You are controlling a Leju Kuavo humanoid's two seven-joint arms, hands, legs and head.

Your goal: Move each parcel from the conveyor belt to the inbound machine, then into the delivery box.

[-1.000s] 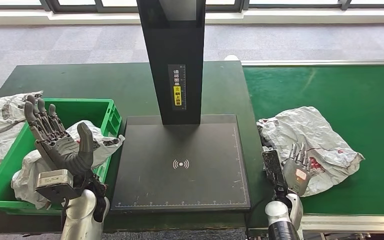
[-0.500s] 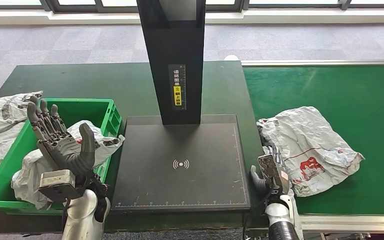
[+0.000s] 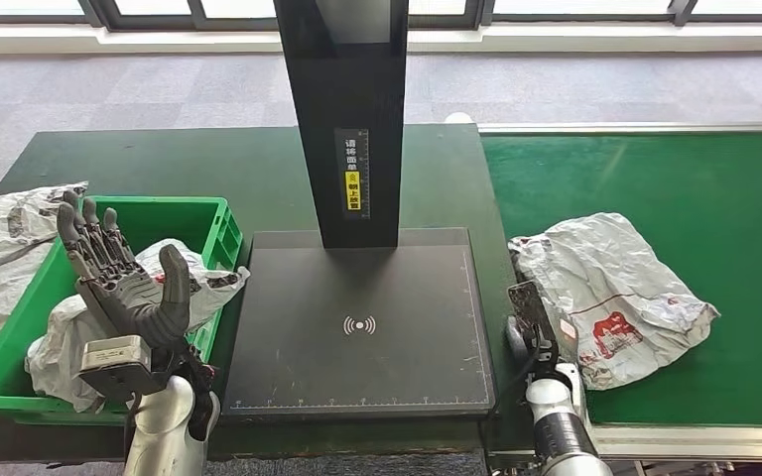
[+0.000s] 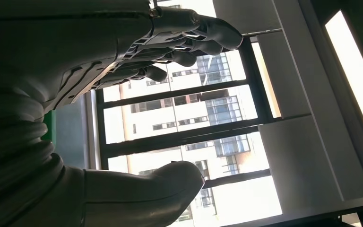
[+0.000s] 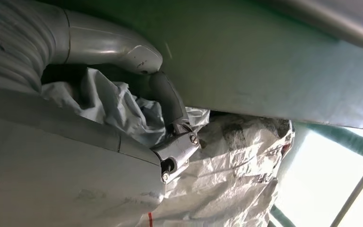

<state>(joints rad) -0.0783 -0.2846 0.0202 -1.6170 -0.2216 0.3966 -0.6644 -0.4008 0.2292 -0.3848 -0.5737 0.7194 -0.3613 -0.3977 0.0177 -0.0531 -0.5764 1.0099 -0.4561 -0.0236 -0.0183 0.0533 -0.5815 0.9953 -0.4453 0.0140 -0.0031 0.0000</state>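
Observation:
A crumpled white-grey parcel (image 3: 615, 288) with red print lies on the green conveyor belt (image 3: 655, 169). My right hand (image 3: 536, 325) stands edge-on at the parcel's near-left edge. In the right wrist view the right hand (image 5: 66, 142) pinches a fold of the parcel (image 5: 222, 179) between its thumb and a dark finger. My left hand (image 3: 124, 288) is raised over the green delivery box (image 3: 220, 223), palm turned inward and fingers spread, holding nothing; the left hand (image 4: 90, 61) appears against windows in its wrist view. A white parcel (image 3: 203, 278) lies in the box.
The inbound machine's black platform (image 3: 357, 327) with its tall black column (image 3: 342, 119) sits between the box and the belt. Another white parcel (image 3: 0, 253) hangs over the box's left side. Grey carpet and window frames lie beyond the dark table.
My right hand has slid left off the top of the parcel and turned edge-on at its near-left edge. The left hand has barely moved.

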